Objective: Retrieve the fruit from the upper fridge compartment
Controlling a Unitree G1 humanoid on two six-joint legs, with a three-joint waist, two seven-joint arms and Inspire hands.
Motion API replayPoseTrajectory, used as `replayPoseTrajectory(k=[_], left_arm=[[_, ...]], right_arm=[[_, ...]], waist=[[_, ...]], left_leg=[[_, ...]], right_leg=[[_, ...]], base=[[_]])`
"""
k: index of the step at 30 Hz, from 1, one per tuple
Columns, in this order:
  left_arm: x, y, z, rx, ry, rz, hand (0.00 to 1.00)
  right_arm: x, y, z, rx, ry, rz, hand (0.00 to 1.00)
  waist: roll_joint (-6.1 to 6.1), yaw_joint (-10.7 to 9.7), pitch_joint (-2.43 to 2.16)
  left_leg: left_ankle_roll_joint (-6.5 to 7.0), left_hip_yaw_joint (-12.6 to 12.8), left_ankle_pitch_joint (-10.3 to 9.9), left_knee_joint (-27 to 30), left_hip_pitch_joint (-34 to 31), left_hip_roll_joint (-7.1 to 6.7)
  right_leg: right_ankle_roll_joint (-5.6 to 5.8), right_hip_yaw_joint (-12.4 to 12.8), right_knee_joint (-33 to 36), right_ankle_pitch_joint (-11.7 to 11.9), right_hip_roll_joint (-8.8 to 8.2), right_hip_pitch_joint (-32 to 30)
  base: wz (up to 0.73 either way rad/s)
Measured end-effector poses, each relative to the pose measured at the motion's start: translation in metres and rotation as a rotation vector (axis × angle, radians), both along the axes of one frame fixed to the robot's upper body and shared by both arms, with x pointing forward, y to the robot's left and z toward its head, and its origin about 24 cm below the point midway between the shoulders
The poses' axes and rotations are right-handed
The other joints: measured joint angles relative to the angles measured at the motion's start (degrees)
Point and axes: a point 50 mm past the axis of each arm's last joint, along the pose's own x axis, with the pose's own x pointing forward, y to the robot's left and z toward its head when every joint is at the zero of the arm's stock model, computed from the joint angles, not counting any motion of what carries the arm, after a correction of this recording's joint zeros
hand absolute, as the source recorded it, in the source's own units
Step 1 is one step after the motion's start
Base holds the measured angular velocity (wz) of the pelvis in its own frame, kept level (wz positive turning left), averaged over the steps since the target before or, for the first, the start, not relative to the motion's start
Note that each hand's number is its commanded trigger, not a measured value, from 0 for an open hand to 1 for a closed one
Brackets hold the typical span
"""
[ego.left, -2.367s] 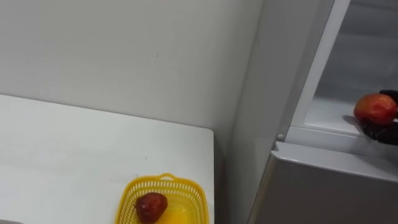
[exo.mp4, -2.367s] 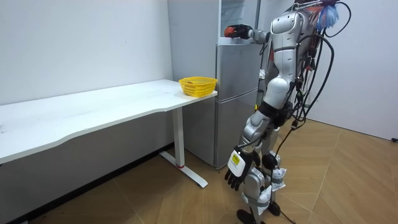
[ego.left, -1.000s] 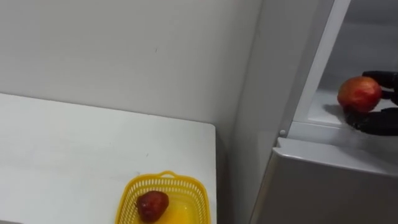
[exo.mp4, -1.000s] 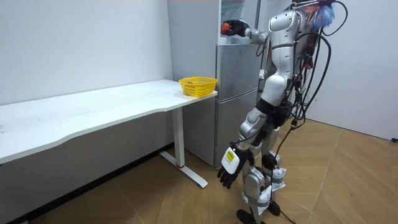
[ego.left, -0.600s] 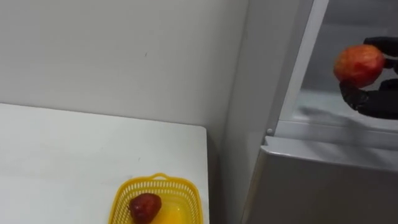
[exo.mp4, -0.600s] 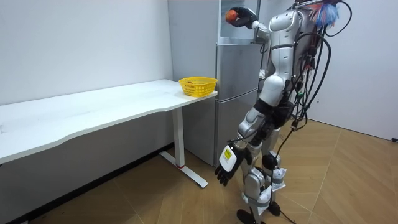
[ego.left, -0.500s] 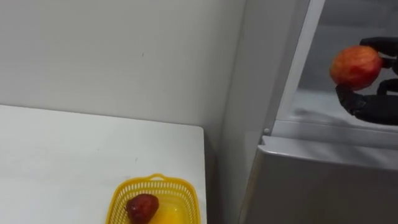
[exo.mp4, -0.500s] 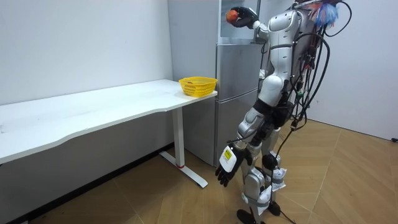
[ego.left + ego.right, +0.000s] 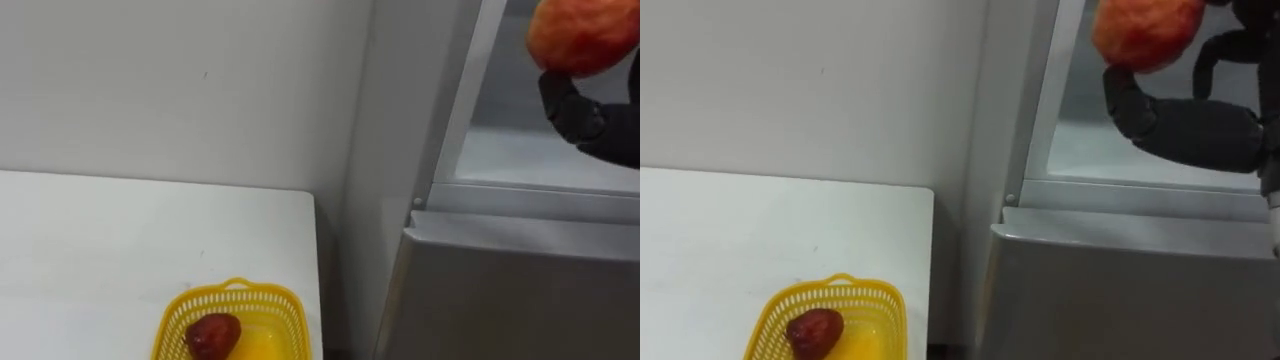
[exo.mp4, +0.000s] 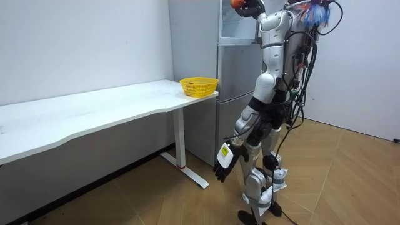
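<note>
A: Right hand [image 9: 590, 120], state?

B: Clenched on the fruit [image 9: 583, 35], with the fingers curled under and behind it. The fruit rides on top of the hand.

A: What changed?

B: A couple of seconds back the hand was low at the shelf [image 9: 540, 160] lip, the fruit barely above it. Now the room view has the arm raised, and the shelf lies well below the hand. The torso has also turned slightly toward the fridge. The head camera moved with it, so the basket's [image 9: 228, 318] drift is the camera's own.

A: Meaning?

B: The pick looks done, since the fruit is off the shelf. I can't tell whether it is fully outside the fridge [image 9: 500, 290] opening. Judged next is a carry to the basket, far below the hand and to its left. A dark fruit [image 9: 212, 337] is already in it.

A: Left hand [image 10: 224, 164]?

B: It hangs low by the thigh, fingers loose, idle.

A: Risk?

B: The fridge frame stands just left of the hand, so the fruit could clip it on a leftward swing.
</note>
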Motion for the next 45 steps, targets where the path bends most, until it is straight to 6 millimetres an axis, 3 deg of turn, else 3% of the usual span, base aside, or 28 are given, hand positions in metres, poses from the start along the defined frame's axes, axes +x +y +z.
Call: replayPoseTrajectory(k=[8, 23, 30, 34, 45], left_arm=[[0.009, -0.007, -0.002, -0.018, 0.004, -0.066, 0.0], [0.008, -0.008, -0.004, -0.05, 0.026, -0.092, 0.0], [0.015, -0.009, -0.005, -0.082, 0.032, -0.103, 0.0], [0.016, -0.012, -0.006, -0.089, 0.041, -0.134, 0.0], [0.035, -0.017, -0.005, -0.111, 0.031, -0.207, 0.0]], right_arm=[[0.002, 0.032, -0.014, -0.133, 0.059, 0.107, 1.0], [0.001, 0.078, -0.034, -0.322, 0.124, 0.294, 1.0], [0.004, 0.096, -0.04, -0.46, 0.118, 0.282, 1.0], [0.011, 0.111, -0.051, -0.519, 0.161, 0.322, 1.0], [0.033, 0.116, -0.079, -0.55, 0.315, 0.314, 1.0]], waist=[[0.19, 0.23, 0.14], [-0.06, 5.02, 0.06], [-1.67, 7.85, 1.01], [-2.05, 8.24, 1.15], [-1.88, 9.96, 1.23]], left_leg=[[-0.2, 0.15, -0.17, 0.05, -0.37, 0.16], [-0.18, -0.01, -0.15, 1.21, -1.83, 0.21], [-0.23, -0.45, -0.11, 1.27, -1.68, 0.1], [-0.16, -0.85, -0.16, 1.44, -1.74, 0.0], [-0.34, -2.63, -0.41, 3.26, -3.77, -0.04]], right_leg=[[-0.05, -0.11, 0.16, 0.03, 0.22, -0.19], [-0.36, -0.73, 1.02, 0.26, 0.06, -1.54], [-0.36, -0.8, 0.96, 0.26, 0.25, -1.18], [-0.36, -0.82, 0.98, 0.26, 0.24, -1.03], [-0.36, -2.48, 0.98, 0.26, 0.22, -1.46]], base=[[-0.01], [0.0], [0.02], [0.06], [0.09]])
